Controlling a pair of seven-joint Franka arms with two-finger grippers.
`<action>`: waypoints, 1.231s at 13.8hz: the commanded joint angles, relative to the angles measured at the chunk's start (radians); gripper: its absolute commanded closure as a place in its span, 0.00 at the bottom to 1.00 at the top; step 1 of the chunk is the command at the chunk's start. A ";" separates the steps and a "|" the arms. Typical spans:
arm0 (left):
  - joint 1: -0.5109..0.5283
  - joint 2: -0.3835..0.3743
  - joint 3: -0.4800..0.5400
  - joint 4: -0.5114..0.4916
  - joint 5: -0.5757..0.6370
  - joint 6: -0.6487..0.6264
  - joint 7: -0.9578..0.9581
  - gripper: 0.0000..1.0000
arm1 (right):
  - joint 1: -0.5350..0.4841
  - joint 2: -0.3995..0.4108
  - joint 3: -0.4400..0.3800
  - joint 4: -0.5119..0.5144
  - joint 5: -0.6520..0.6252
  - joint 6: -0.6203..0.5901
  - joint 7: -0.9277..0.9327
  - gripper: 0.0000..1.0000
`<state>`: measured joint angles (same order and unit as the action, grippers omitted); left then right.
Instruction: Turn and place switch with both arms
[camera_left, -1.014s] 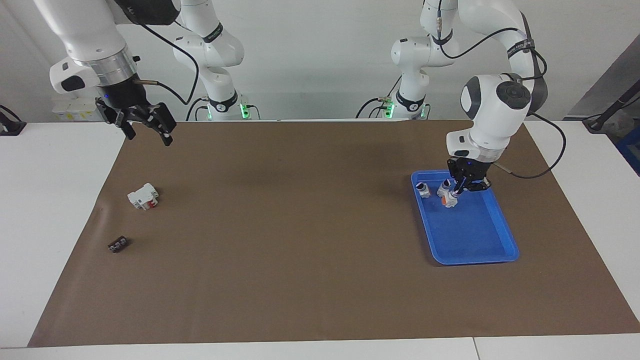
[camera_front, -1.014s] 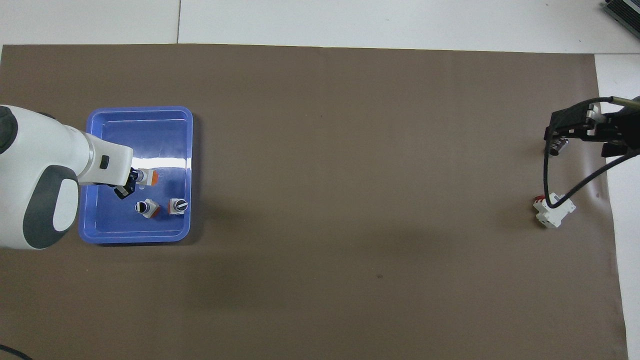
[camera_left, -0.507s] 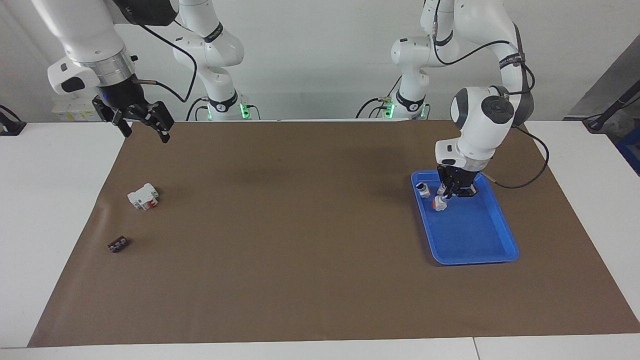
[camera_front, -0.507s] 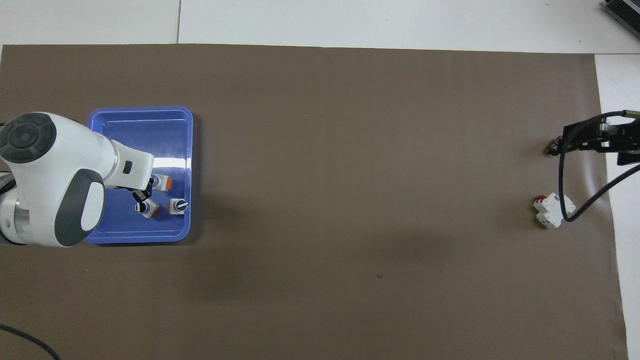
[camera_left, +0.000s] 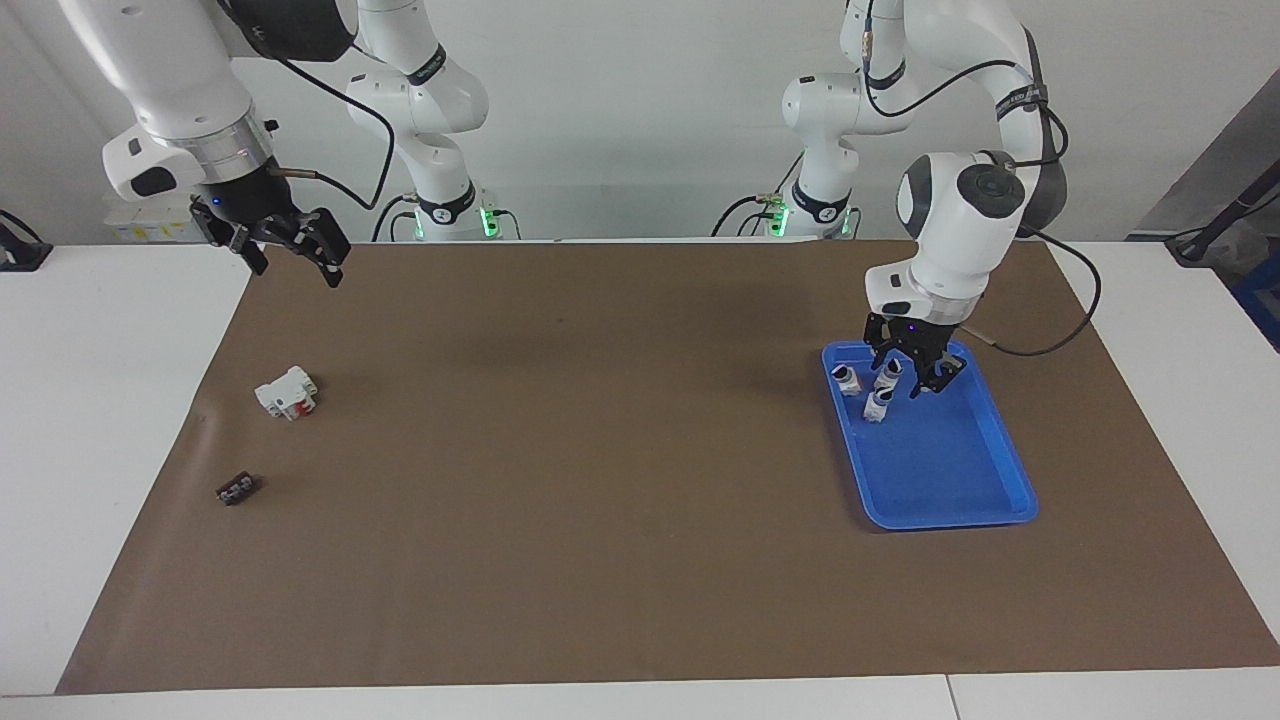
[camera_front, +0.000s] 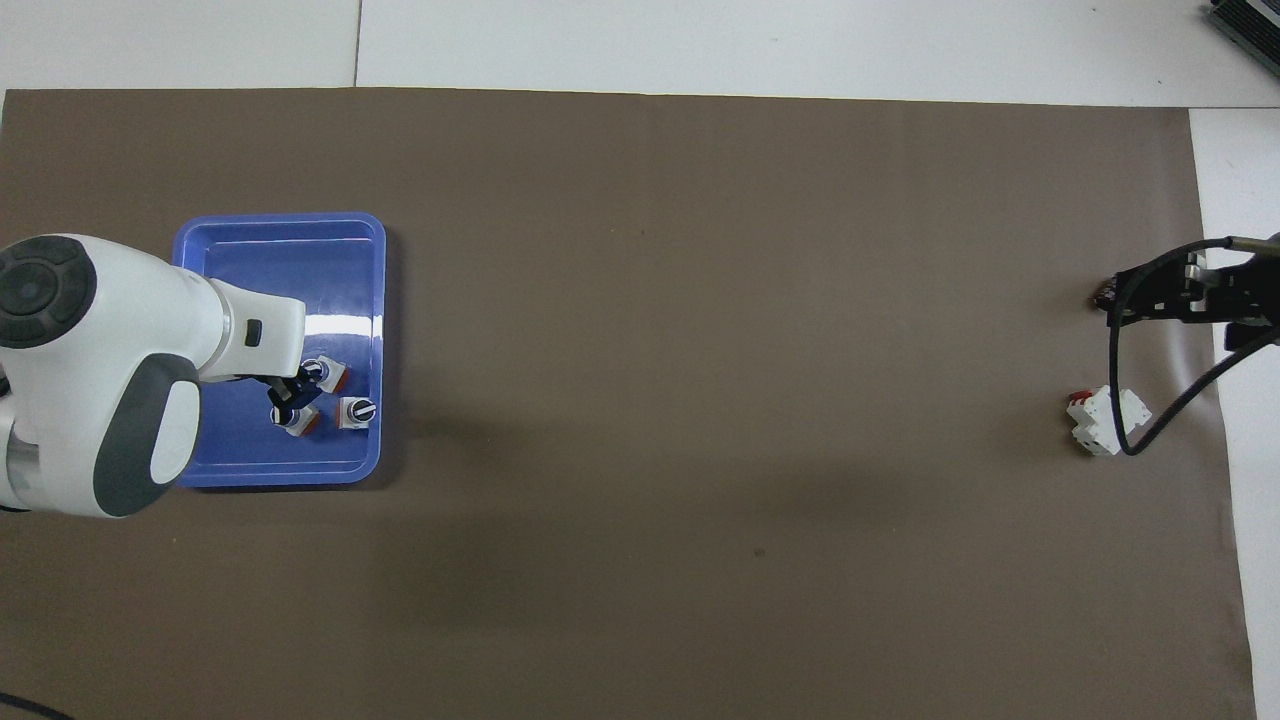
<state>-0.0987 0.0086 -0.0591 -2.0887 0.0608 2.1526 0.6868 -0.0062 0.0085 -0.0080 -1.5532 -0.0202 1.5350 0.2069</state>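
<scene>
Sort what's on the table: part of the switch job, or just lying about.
Job:
- three switches in the blue tray
- left gripper, open over them
- right gripper, waiting

Lying about:
- white block with red part
- small black piece

White jointed arms (camera_left: 960, 200), silver wrist rings, black cables, black jaws; apparently grey joint caps.

left end effector (camera_left: 907, 372) lowered, fingers spread, right end effector (camera_left: 290, 258) raised, waiting

Robotics lab, 2 white arms (camera_left: 950, 200) at brown-papered table (camera_left: 600, 500), bare white wall
</scene>
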 joint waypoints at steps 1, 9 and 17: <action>-0.009 -0.056 0.008 -0.021 0.022 -0.075 -0.274 0.00 | -0.003 -0.012 -0.003 -0.022 -0.015 0.011 -0.047 0.01; -0.007 -0.148 0.008 0.183 -0.073 -0.366 -0.650 0.00 | 0.000 -0.022 -0.003 -0.051 -0.015 0.037 -0.049 0.01; 0.008 -0.029 0.012 0.591 -0.093 -0.655 -0.652 0.00 | 0.005 -0.022 -0.003 -0.051 -0.015 0.039 -0.029 0.01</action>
<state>-0.0964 -0.0989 -0.0495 -1.6285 -0.0208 1.5722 0.0435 -0.0061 0.0080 -0.0083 -1.5755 -0.0202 1.5521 0.1857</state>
